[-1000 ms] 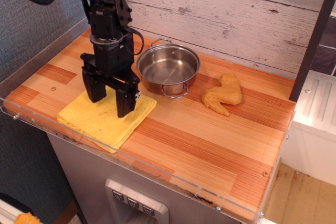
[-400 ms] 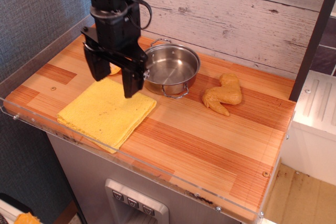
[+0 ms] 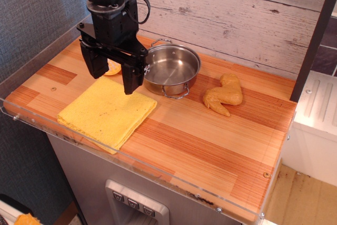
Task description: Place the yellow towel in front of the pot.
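The yellow towel (image 3: pixel 107 112) lies flat and folded on the wooden counter, at the front left, in front of and to the left of the pot. The pot (image 3: pixel 169 68) is a shallow shiny steel pot with wire loop handles and stands upright further back. My gripper (image 3: pixel 115 79) hangs above the towel's far edge, left of the pot. Its two black fingers are spread apart and hold nothing.
A tan-yellow toy chicken piece (image 3: pixel 224 95) lies right of the pot. A small round yellow-orange object (image 3: pixel 112 69) shows behind the gripper. A clear acrylic rim (image 3: pixel 31 64) runs along the counter's left and front edges. A wood-plank wall stands behind.
My gripper has risen off the towel, from its fingers down on the cloth to well above it, and moved slightly back. The towel stays flat where it was.
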Controlling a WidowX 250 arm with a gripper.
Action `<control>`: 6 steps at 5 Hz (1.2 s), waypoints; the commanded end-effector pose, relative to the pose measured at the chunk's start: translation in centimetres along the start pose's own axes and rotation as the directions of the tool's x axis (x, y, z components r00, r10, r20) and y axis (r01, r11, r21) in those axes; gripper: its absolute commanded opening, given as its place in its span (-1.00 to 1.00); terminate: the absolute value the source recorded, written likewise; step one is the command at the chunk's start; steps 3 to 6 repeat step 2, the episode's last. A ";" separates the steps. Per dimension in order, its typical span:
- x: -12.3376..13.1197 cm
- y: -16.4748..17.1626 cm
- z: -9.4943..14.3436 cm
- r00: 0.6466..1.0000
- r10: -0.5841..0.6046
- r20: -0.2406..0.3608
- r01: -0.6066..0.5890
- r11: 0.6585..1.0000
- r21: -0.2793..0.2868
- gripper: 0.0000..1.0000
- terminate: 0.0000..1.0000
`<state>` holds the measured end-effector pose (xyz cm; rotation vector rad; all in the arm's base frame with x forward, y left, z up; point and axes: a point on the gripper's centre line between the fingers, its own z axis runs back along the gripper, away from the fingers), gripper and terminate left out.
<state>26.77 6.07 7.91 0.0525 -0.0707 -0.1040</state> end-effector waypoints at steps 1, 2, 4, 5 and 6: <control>0.3 0.5 1.2 0.998 -0.056 0.003 0.056 0.998 -0.031 1.00 -1.00; 0.3 0.5 1.2 0.998 -0.056 0.003 0.056 0.998 -0.031 1.00 1.00; 0.3 0.5 1.2 0.998 -0.056 0.003 0.056 0.998 -0.031 1.00 1.00; 0.3 0.5 1.2 0.998 -0.056 0.003 0.056 0.998 -0.031 1.00 1.00; 0.3 0.5 1.2 0.998 -0.056 0.003 0.056 0.998 -0.031 1.00 1.00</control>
